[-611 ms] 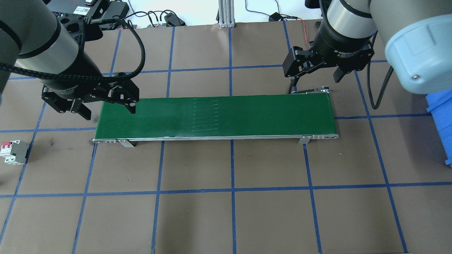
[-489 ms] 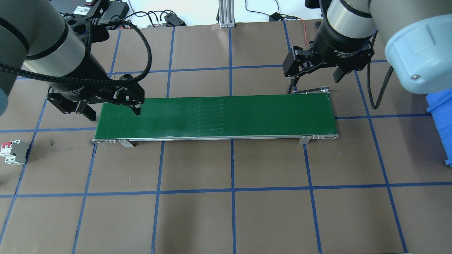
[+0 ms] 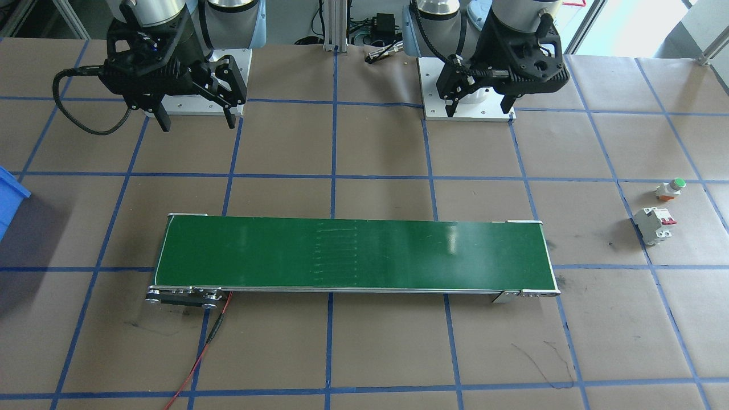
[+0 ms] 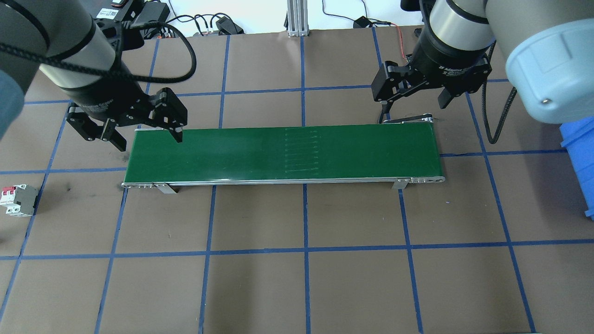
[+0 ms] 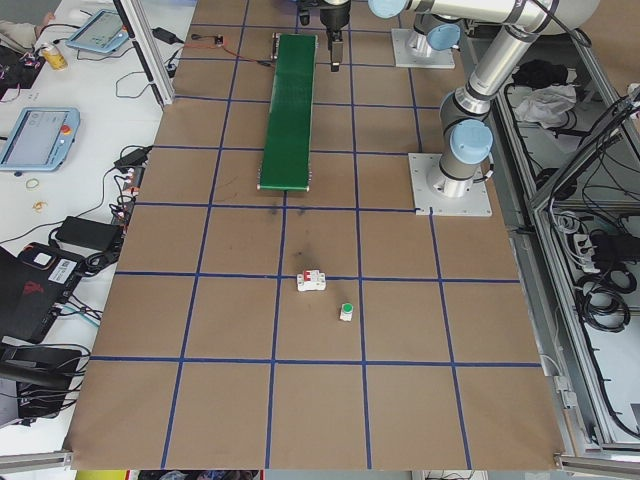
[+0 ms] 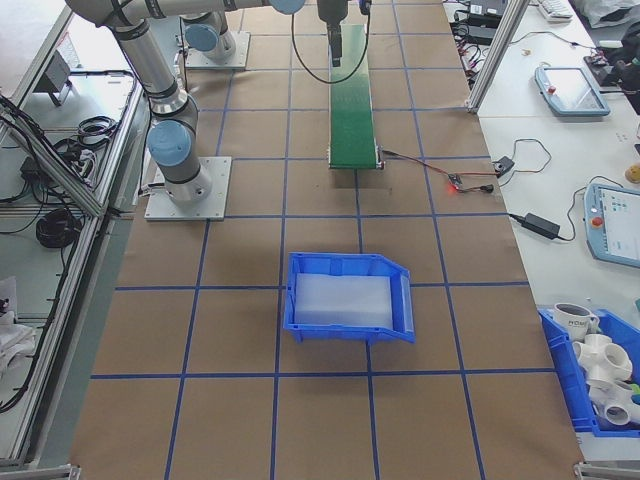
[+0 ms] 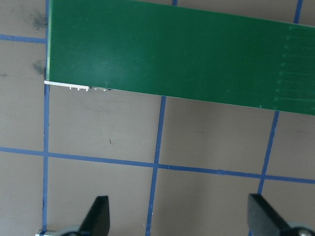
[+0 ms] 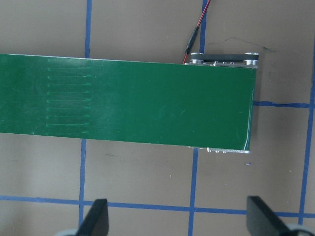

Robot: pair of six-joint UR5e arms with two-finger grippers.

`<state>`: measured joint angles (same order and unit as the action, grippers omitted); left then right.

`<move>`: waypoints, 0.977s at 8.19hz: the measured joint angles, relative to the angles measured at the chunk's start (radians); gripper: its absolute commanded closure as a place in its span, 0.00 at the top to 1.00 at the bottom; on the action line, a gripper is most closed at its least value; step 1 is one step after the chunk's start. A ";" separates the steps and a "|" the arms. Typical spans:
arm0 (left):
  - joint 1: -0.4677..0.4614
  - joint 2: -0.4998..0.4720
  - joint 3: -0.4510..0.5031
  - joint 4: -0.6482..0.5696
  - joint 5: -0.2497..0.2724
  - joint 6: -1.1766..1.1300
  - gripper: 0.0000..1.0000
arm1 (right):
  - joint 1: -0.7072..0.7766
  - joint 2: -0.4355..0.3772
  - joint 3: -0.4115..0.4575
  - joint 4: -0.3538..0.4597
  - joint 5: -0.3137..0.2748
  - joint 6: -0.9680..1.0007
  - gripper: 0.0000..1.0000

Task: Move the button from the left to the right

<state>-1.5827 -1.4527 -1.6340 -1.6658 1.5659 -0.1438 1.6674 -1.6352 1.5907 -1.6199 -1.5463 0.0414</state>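
Here the button (image 3: 670, 189) sits beside the circuit breaker (image 3: 654, 224), well apart from the conveyor (image 3: 353, 254).
Its green cap tilts up; details too small. Left gripper (image 4: 146, 140) and right gripper (image 4: 412, 106) gape wide, empty.

button (image 5: 346, 311) tiny, detail unclear | circuit breaker (image 4: 17, 200) cut by edge | bin (image 3: 11, 193) seemingly cropped

Left gripper (image 4: 146, 137): shifted toward 12 o'clock in the overhead view, now at the far edge of the conveyor belt (image 4: 371, 148). Belt seam marks (image 4: 300, 152): displaced toward 3 o'clock.
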 measured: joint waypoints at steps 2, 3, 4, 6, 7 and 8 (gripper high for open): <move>0.122 -0.068 0.087 -0.008 0.005 0.003 1.00 | 0.000 0.000 0.000 0.000 0.000 0.000 1.00; 0.203 -0.099 0.118 -0.010 0.025 0.008 1.00 | 0.000 0.000 0.000 0.000 0.000 0.000 1.00; 0.288 -0.125 0.135 -0.011 0.065 0.040 1.00 | 0.000 0.000 0.000 0.000 0.000 0.000 1.00; 0.435 -0.159 0.144 -0.004 0.114 0.259 1.00 | 0.000 0.000 0.000 0.000 0.000 -0.001 1.00; 0.505 -0.178 0.145 0.002 0.120 0.374 1.00 | 0.000 0.000 0.000 0.000 0.000 -0.001 1.00; 0.589 -0.198 0.143 0.025 0.123 0.490 1.00 | 0.000 0.000 0.000 0.000 0.000 0.000 1.00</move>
<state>-0.9942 -1.6512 -1.4911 -1.6404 1.6889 0.3462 1.6675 -1.6356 1.5907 -1.6199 -1.5462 0.0411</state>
